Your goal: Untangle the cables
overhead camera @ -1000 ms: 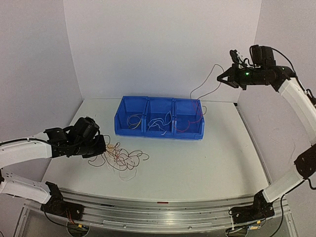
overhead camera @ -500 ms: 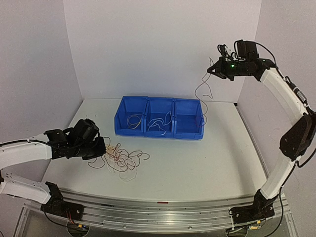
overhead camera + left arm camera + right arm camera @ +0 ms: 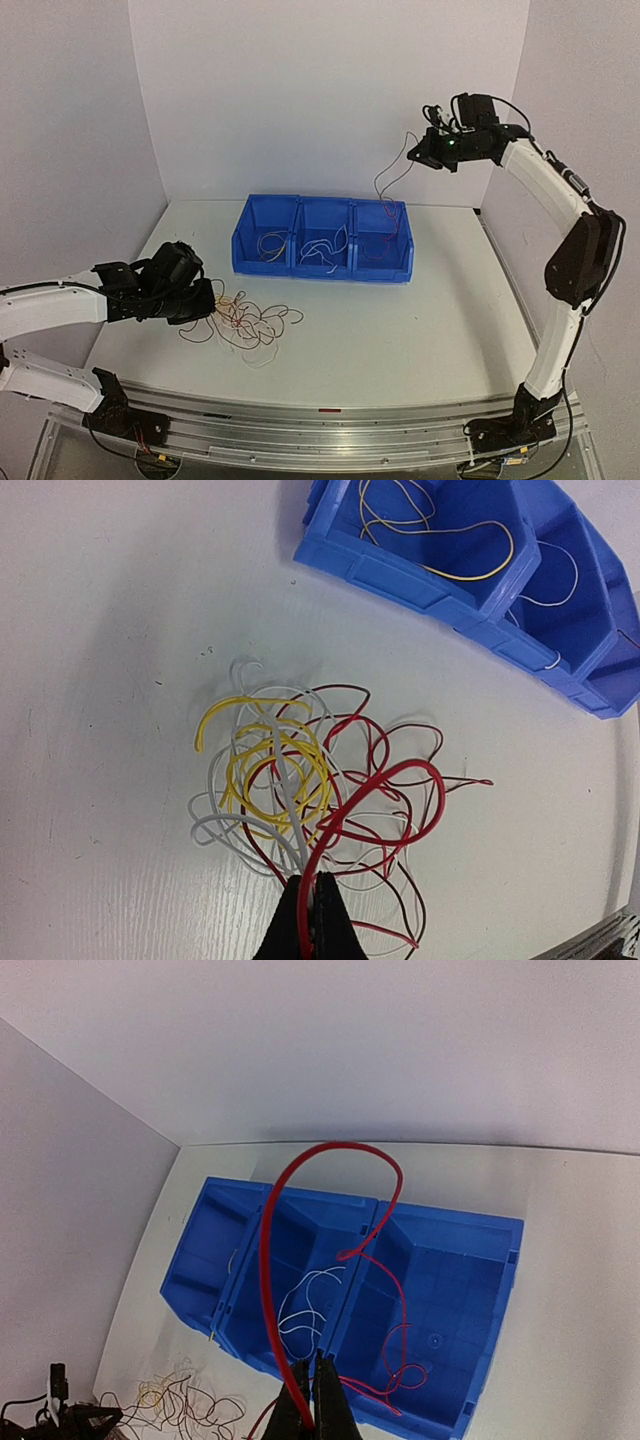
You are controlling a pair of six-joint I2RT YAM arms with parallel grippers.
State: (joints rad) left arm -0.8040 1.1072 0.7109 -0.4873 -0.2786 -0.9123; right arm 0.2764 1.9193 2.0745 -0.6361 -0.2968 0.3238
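A tangle of thin red, white and yellow cables (image 3: 250, 320) lies on the table in front of the blue bin's left end. My left gripper (image 3: 208, 303) is at the tangle's left edge. In the left wrist view the left gripper (image 3: 310, 900) is shut on a bright red cable (image 3: 385, 780) with a white strand beside it. My right gripper (image 3: 416, 158) is high above the bin's right end. It is shut on a single red cable (image 3: 384, 185) that dangles toward the right compartment. In the right wrist view this gripper (image 3: 313, 1380) pinches that red cable (image 3: 265, 1260), which arcs upward.
A blue three-compartment bin (image 3: 320, 271) stands mid-table, also seen in the left wrist view (image 3: 400, 575) and the right wrist view (image 3: 450, 1225). Its left compartment holds a yellow cable (image 3: 470, 572), the middle white cables (image 3: 305, 1305), the right only the dangling end of the held red cable (image 3: 400, 1360). White walls rise behind and beside the table.
My right arm has swung left from near the right wall to above the bin's right end, carrying the red cable. The left gripper has stayed at the tangle.
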